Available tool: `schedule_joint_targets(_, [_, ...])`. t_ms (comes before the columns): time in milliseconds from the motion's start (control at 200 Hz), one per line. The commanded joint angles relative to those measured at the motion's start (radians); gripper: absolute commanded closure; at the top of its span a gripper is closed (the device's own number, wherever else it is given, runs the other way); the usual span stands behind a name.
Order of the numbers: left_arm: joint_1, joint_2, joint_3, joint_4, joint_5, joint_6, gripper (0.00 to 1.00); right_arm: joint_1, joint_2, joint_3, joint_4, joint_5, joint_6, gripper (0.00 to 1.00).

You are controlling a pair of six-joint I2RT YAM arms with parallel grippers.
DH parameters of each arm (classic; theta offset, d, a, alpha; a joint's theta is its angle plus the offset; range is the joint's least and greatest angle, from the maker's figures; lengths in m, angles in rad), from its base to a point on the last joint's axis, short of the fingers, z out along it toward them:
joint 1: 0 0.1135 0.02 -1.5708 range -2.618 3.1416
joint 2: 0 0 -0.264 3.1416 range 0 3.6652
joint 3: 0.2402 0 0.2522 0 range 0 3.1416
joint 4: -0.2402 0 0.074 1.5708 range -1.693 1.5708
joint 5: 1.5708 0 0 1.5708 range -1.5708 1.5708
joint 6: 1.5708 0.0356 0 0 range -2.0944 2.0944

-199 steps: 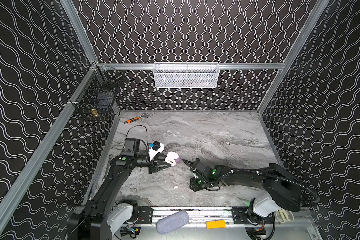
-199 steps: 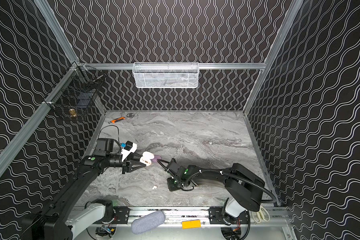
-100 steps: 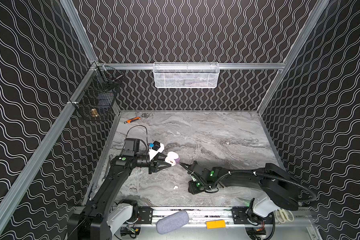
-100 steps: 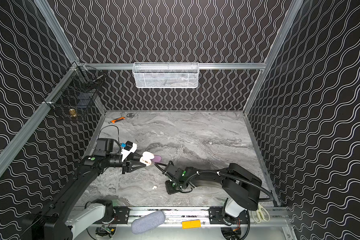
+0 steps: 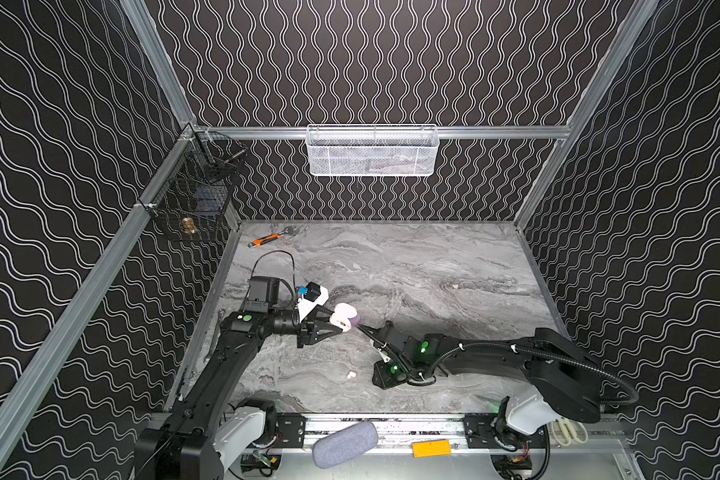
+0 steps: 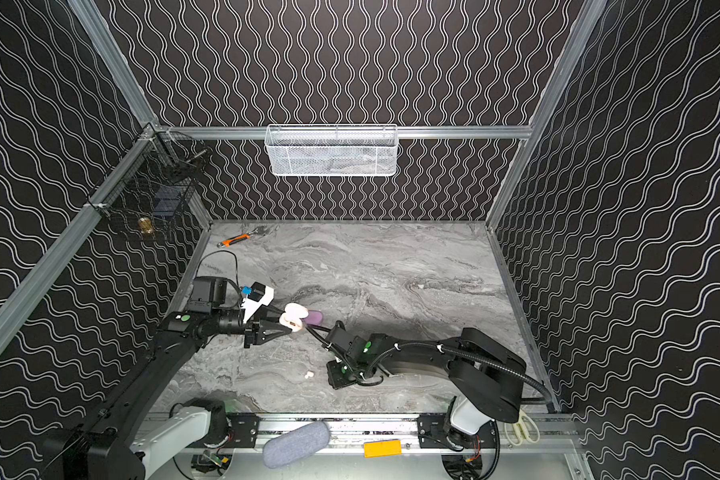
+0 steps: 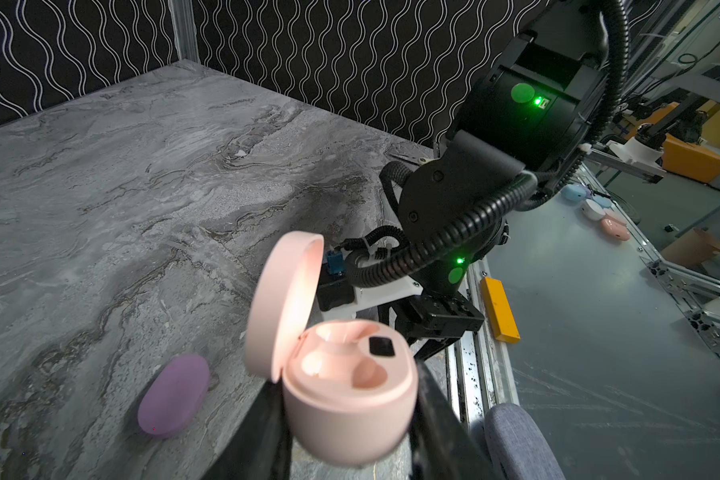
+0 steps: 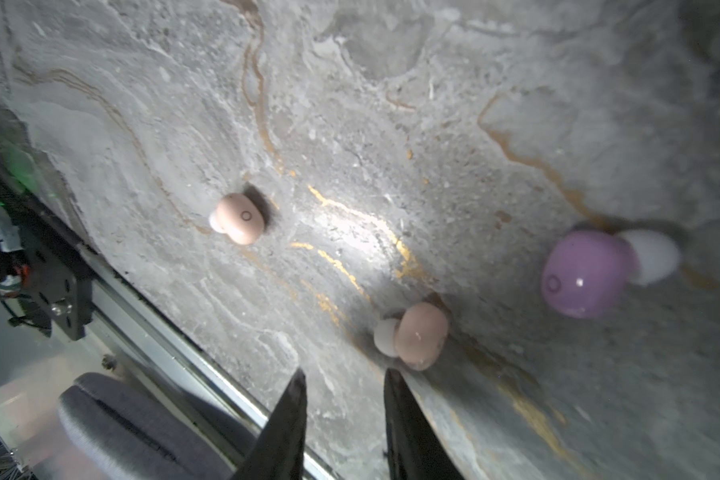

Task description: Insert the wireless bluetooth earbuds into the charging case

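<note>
A small ring mark is seen on the outer face of the lilac earbud and on that of the farther pale pink earbud. A black square is set into the tray of the pink charging case, beside its two sockets. Any lettering is too small to be read.

The pink charging case is clamped by its base between the jaws of the left gripper. Its sockets are turned upward, and its lid is swung open and stands on the twelve o'clock side in both top views. A closed purple case lies on the marble table, just at three o'clock of the held case, with its long axis running nine to three.

Three earbuds are seen lying on the table ahead of the right gripper, whose jaws stand apart with nothing between them. The nearer pale pink earbud lies just beside one fingertip; whether they touch cannot be told. The white ear tips of both pale pink earbuds are pointed toward the front rail, while that of the lilac earbud is pointed away from it. In a top view the farther pale pink earbud is found at six o'clock of the held case.
</note>
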Motion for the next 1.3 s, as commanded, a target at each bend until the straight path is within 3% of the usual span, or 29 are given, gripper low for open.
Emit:
schedule_joint_targets(0, [0.002,0.002,-0.002,0.019,0.006,0.003,0.96,-0.001,-0.023,0.015,-0.043,0.034,-0.006,0.66])
schedule_joint_targets(506, [0.002,-0.005,0.000,0.019,0.005,-0.003,0.96,-0.100,-0.010,-0.013,0.001,0.025,-0.045,0.71])
schedule_joint_targets(1296, [0.003,0.007,0.000,0.019,0.002,-0.001,0.96,-0.104,0.042,-0.059,0.093,-0.046,-0.043,0.76])
